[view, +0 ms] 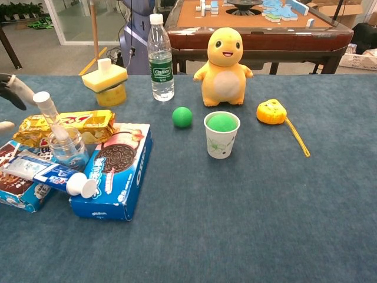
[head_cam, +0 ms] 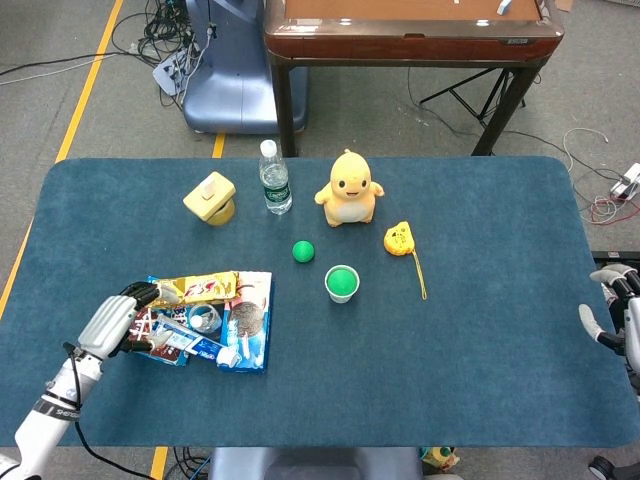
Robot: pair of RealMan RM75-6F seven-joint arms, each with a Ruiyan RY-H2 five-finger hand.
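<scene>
Piled at the near left of the blue table (head_cam: 480,380): toothpaste tube (head_cam: 197,345) lying slantwise over a dark box (head_cam: 143,338) and a cookie box (head_cam: 250,320), gold packet (head_cam: 190,288) just behind, small clear bottle (head_cam: 205,318) upright in between.

Probably risky to close here: loosely stacked, so likely to slide the tube off, tip the bottle, or catch two things at once if brought down on the overlap.

Left hand (head_cam: 120,318) at the pile's left edge, fingers apart and curved, thumb below, holding nothing; contact with the box or packet hard to tell.

Right hand (head_cam: 625,318) at the table's far right edge, spread, empty, well apart from everything.
</scene>
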